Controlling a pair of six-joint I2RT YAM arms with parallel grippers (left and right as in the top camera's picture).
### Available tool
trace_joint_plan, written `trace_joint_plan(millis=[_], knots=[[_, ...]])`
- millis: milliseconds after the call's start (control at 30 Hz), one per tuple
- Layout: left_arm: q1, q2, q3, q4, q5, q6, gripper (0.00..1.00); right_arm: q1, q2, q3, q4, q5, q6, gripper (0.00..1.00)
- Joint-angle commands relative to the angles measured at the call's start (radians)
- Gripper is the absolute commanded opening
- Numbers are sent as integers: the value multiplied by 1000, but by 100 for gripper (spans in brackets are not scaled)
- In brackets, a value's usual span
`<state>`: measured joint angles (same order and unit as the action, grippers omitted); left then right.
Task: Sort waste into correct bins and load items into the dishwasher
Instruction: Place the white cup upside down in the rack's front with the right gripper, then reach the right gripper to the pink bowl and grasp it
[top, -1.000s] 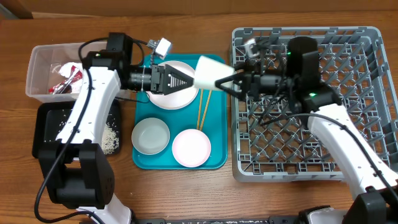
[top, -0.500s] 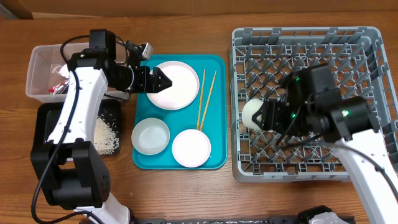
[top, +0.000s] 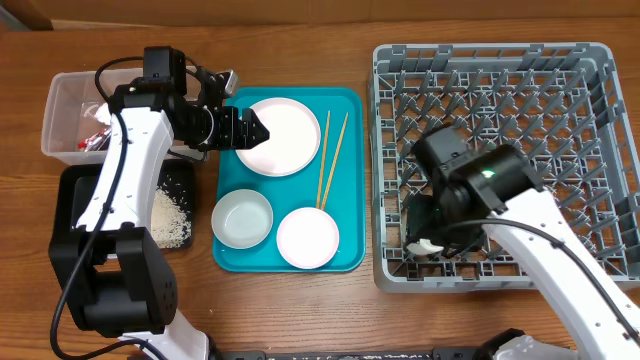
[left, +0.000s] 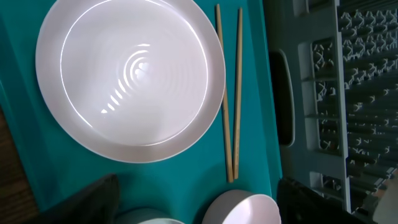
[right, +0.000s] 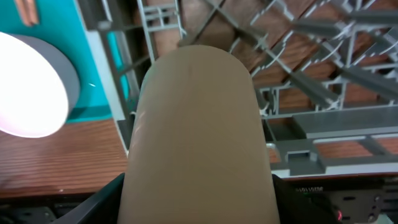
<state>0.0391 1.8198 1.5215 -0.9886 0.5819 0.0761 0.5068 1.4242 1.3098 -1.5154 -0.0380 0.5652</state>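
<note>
My right gripper (top: 425, 240) is shut on a pale cup (right: 199, 130) and holds it low in the front-left corner of the grey dish rack (top: 590, 80). Only a white bit of the cup (top: 430, 245) shows from overhead. My left gripper (top: 255, 130) is open and empty above the left edge of the round white plate (top: 288, 135). In the left wrist view the plate (left: 130, 71), two chopsticks (left: 230, 93) and a white bowl (left: 242, 208) lie below the open gripper (left: 199, 205).
The teal tray (top: 345, 255) also holds a pale bowl (top: 242, 219), a white bowl (top: 308, 238) and the chopsticks (top: 330, 160). At the left, a clear tub (top: 70, 90) holds the red wrapper (top: 105, 125). The black tray (top: 75, 200) holds rice (top: 170, 220).
The grippers met over the tray with the cup between them. The left one drew back and stays over the plate's edge. The right one carried the cup to the rack's front-left corner.
</note>
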Motion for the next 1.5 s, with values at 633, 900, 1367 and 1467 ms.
trace_joint_plan(millis=[633,900,1367,1467], knots=[[-13,-15,59,-19,-16,-9,86,-3,95,247,156,-16,-46,88],[-11,-16,245,-185,-166,-13,86,94,185,254,306,-79,-45,81],[10,-16,284,-128,-252,-13,100,256,592,245,328,-68,-129,61],[29,-16,288,-122,-270,-13,100,256,615,229,354,-68,-129,53]])
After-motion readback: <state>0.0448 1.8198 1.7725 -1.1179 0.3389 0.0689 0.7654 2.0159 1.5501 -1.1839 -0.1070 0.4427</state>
